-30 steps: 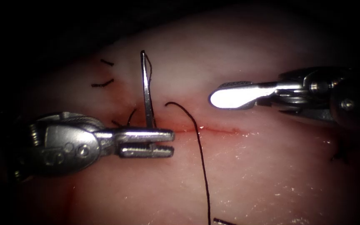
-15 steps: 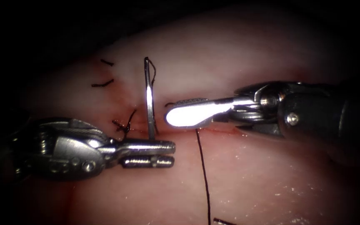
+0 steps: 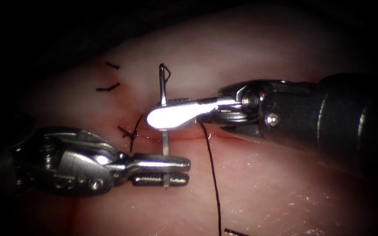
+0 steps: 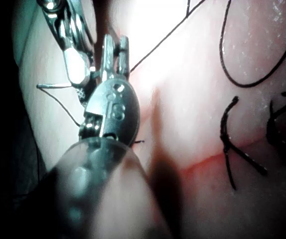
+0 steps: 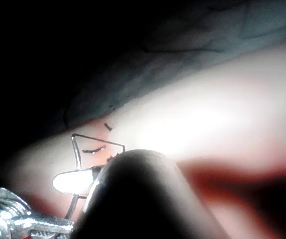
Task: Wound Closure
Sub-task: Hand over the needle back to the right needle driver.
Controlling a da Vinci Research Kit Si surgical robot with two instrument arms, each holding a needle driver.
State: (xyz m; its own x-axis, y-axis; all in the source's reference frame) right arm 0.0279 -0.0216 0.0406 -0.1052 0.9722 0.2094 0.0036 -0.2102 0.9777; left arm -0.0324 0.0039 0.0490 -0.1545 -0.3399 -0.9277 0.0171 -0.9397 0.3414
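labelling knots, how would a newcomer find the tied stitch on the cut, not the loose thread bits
Follow the cut across the tissue leftward, past the needle standing between both tools. The tied stitch sits on that line, above the left tool. Unlike the two cut ends higher up, it is a dark tangle with spreading tails.

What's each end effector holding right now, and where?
Left end effector grips the needle near one end, clear of the tissue. Right end effector lies across mid-needle; a hold cannot be told.
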